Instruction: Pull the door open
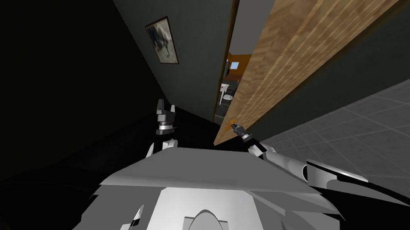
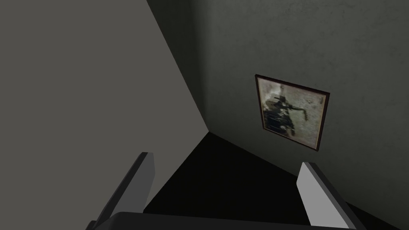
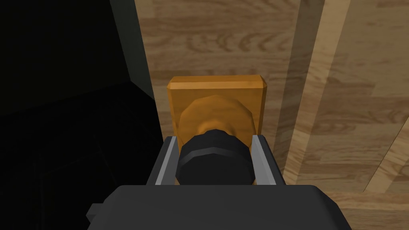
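Door [image 1: 290, 59], wooden, stands ajar ahead on my right. Its black knob [image 3: 215, 165], on an orange plate [image 3: 217, 90], is clenched between the right claw's [image 3: 215, 137] blades. The left claw [image 2: 225, 159] hangs released, well apart from the door.

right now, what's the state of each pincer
Left pincer: open, holding nothing.
Right pincer: shut on the black knob.
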{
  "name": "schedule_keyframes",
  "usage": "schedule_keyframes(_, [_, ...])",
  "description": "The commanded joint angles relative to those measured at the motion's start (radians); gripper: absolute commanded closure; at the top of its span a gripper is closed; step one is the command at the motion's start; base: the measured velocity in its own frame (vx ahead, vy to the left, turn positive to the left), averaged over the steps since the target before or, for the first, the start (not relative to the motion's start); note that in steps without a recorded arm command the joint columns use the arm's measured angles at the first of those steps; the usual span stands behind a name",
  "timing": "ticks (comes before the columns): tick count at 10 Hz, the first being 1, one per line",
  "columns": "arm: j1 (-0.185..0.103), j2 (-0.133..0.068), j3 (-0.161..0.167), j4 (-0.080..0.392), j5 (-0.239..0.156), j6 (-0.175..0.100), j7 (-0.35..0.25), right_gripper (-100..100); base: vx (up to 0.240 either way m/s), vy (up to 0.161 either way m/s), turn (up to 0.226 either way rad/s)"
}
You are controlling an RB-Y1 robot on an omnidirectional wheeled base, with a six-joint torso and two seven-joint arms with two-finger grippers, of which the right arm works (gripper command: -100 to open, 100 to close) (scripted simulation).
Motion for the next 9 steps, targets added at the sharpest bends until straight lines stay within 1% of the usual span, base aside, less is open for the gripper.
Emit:
schedule_keyframes(1, [0.004, -0.006, 0.01, 0.005, 0.009, -0.017, -0.012, 100, -0.139, -0.14, 0.134])
schedule_keyframes(2, [0.005, -0.008, 0.013, 0.007, 0.012, -0.024, -0.017, 100, -0.162, -0.122, 0.099])
schedule_keyframes(3, [0.006, -0.014, 0.019, 0.013, 0.019, -0.036, -0.027, 100, -0.176, -0.135, 0.126])
schedule_keyframes(4, [0.006, -0.016, 0.022, 0.016, 0.022, -0.042, -0.032, 100, -0.152, -0.145, 0.15])
schedule_keyframes(6, [0.008, -0.026, 0.034, 0.026, 0.035, -0.067, -0.05, 100, -0.184, -0.146, 0.17])
schedule_keyframes(8, [0.009, -0.033, 0.043, 0.034, 0.044, -0.084, -0.064, 100, -0.184, -0.154, 0.137])
schedule_keyframes(9, [0.007, -0.03, 0.04, 0.031, 0.041, -0.076, -0.058, 100, -0.064, -0.059, 0.026])
